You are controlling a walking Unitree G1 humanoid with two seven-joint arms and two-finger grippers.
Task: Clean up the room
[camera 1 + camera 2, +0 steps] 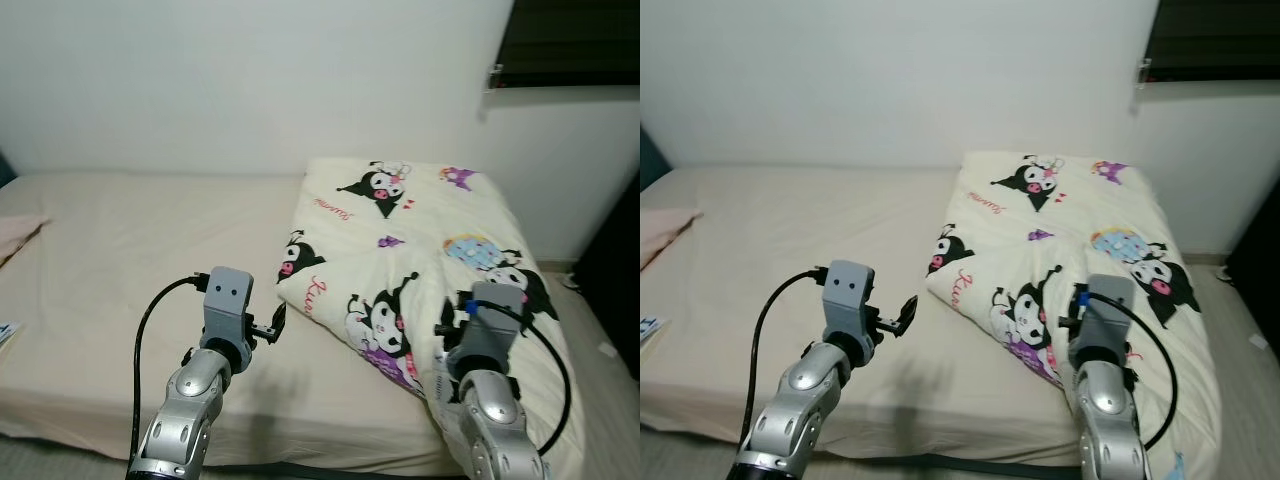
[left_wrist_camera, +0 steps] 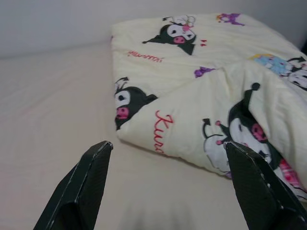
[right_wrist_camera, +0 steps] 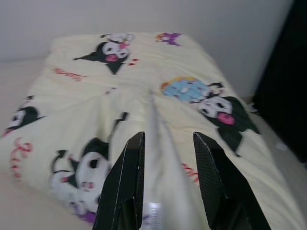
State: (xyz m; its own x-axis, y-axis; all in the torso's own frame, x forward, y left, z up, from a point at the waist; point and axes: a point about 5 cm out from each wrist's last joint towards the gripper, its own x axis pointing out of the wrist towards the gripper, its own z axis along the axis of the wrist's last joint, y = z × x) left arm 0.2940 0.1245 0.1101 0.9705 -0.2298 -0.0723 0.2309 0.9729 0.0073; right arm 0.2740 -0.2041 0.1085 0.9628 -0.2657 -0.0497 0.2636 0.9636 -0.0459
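**Folded quilt on the bed, one claw hovering empty over it**

A wide bed (image 1: pixel 120 260) is stretching across the room under a smooth, pale beige sheet, backed by a plain white wall (image 1: pixel 250 80). Covering its right-hand part, a thick, puffy quilt (image 1: pixel 420 230) is lying folded into a rough rectangle; its soft cream cloth is carrying printed black-and-white cartoon figures, red script and small purple and blue motifs, and its near corner is overlapping in a blunt flap. A dark window frame (image 1: pixel 580 45) is showing at the upper right.

The right gripper (image 3: pixel 165 177) is reaching over the quilt's near edge, its two flat black fingers sitting narrow with nothing held between them. The left gripper (image 2: pixel 168 182) is hovering above the bare sheet just beside the quilt's folded corner, its tapered fingers spread wide and holding nothing.
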